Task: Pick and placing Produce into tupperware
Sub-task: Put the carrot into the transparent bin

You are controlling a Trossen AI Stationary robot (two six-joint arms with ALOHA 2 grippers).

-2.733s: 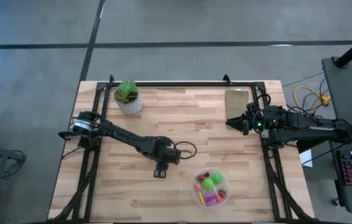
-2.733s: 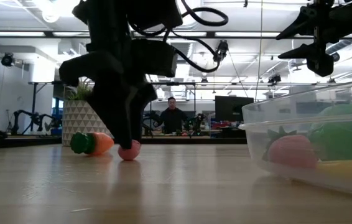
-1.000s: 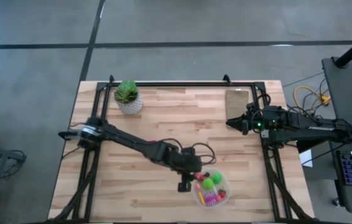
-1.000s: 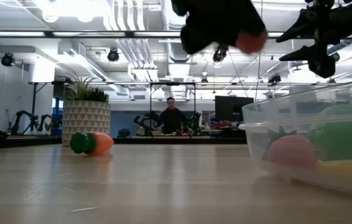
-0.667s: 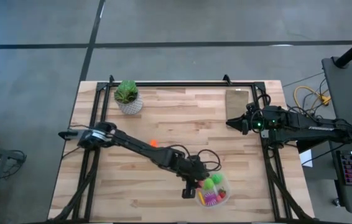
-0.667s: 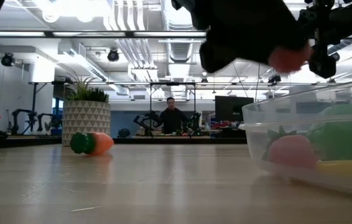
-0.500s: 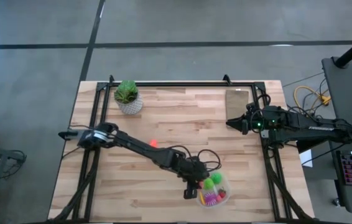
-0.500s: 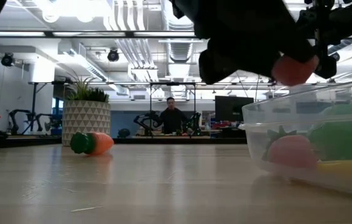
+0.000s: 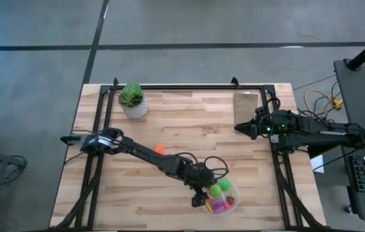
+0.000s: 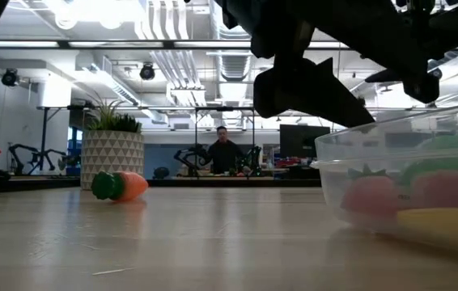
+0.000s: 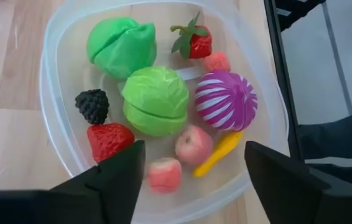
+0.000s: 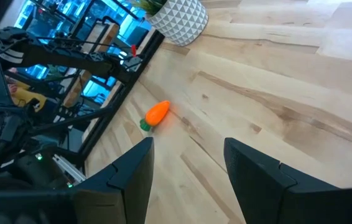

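No readable text, label, brand, number or sign appears in any view. Nothing on the table carries legible writing.

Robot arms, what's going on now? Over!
Left gripper open above the tupperware, holding nothing. Right gripper open, waiting near the table's right edge. One carrot left out; nothing blocking.

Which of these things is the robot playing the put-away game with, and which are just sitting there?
Part of the game:
- clear bowl, with toy fruit and veg inside
- two green cabbages
- purple cabbage
- orange carrot, alone on the table, not put away yet
- left hand, open above the bowl

Just sitting there:
- potted plant
- tan board
- right hand, open, waiting by the board
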